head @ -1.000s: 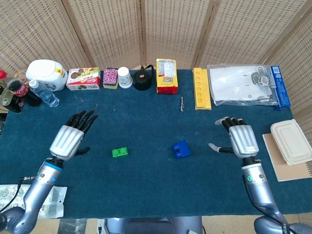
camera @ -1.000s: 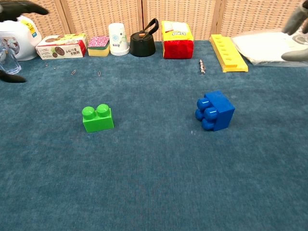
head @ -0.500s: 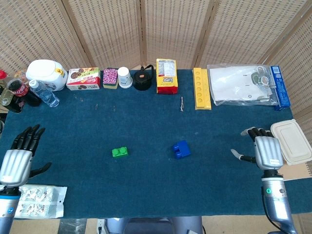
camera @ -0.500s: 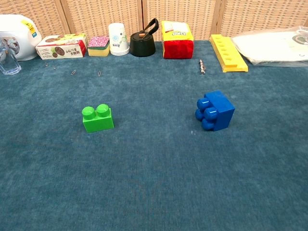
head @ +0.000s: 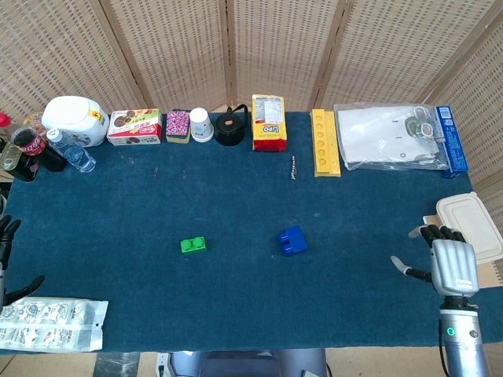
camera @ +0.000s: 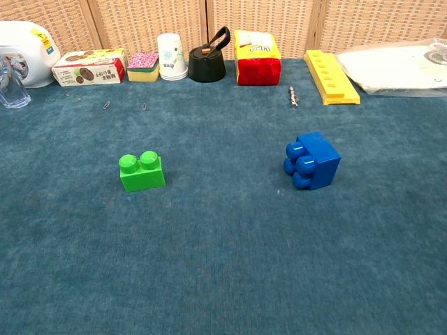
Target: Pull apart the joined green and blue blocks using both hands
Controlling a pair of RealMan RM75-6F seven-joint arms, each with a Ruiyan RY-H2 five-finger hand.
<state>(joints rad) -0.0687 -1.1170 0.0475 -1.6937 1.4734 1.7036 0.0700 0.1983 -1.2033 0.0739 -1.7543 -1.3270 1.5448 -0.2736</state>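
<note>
We read "LiPO" in red on the yellow packet (head: 268,122) at the table's far edge, other packaging print too small for us to make out

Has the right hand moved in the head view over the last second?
Yes. The right hand has drawn back toward the table's near right corner, away from the blue block.

Right hand (head: 453,263), near white lidded box (head: 470,226): silver ribbed metallic back plate, dark black fingers, thumb with pale tip. Below it, black wrist band, then grey cylindrical forearm carrying small green-lit round indicator. Left hand (head: 6,250), at opposite table edge from box: only black fingers and thumb visible, rest cropped.
</note>
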